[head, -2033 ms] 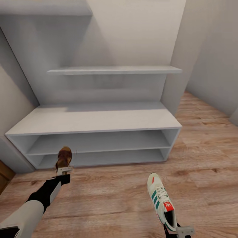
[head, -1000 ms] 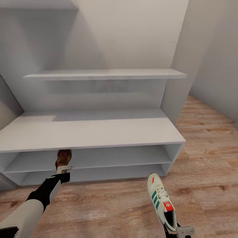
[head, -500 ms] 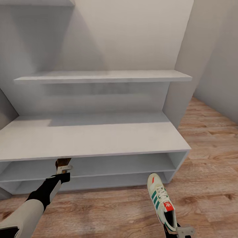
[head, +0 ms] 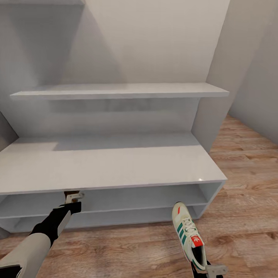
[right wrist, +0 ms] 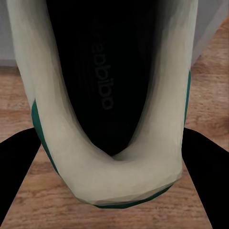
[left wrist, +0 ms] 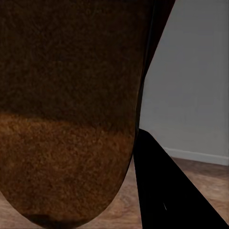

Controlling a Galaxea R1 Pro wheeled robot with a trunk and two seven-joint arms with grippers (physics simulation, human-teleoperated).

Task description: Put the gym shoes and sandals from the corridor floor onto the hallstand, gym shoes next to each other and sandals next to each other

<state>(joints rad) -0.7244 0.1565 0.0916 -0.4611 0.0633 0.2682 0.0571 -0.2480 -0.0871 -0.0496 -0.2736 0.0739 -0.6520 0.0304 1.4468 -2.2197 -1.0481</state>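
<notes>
1. Straight ahead stands the shoe rack [head: 116, 166], the largest thing: a low, wide, pale-grey piece with a flat matte top, two open shelf levels beneath, and a tall back panel carrying a floating shelf [head: 119, 91]. Hard, smooth, square-edged surfaces; nothing rests on it yet.
2. Around its base runs the corridor floor [head: 247, 185], light brown planks with grain and knots.
3. At lower right, the gym shoe [head: 188, 236] hangs toe-forward above the floor, just short of the rack: cream upper, green stripes, red tongue mark, white laces. The right pincer [head: 210, 269] is clamped on its heel rim, a sensible hold. I judge it light, with a padded collar that gives a little.
4. At lower left, the sandal [left wrist: 67, 109] is held by the left pincer [head: 73, 198], its front hidden under the rack's top edge. Brown, suede-like, flat and rounded; probably thin and flexible, so it may droop.
</notes>
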